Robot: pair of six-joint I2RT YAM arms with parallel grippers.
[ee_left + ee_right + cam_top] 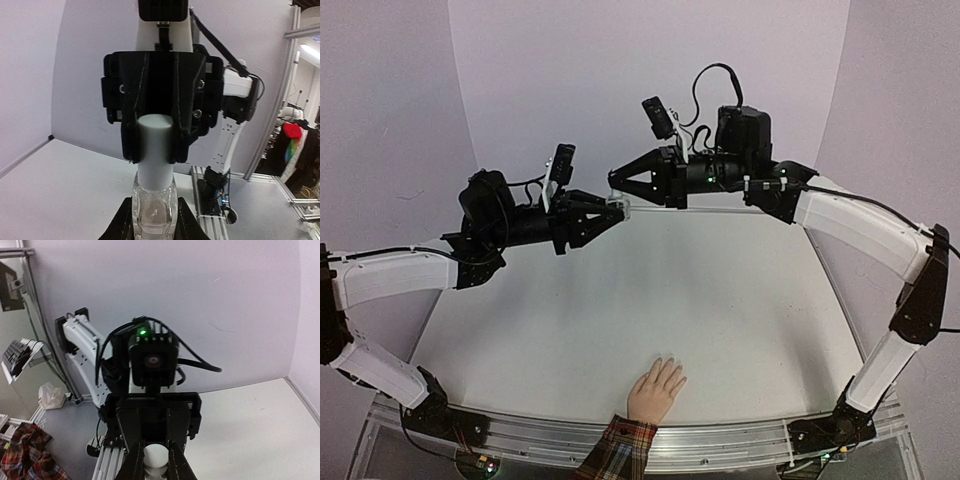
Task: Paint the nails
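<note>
Left gripper (154,227) is clamping the clear bottle (154,207) by its glass body, in the air above the table (620,300). Right gripper (155,466) is pinching the white cap (155,150) from the opposite side. One arm is steadying and the other, we are judging, is set to unscrew. The wrist views are giving us this grip close up. Only the top view is showing the hand (656,390), lying flat at the near edge, its nails (667,362) too small to inspect and well apart from both grippers.

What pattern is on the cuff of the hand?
Red plaid cuff; clearest in the top external view.
</note>
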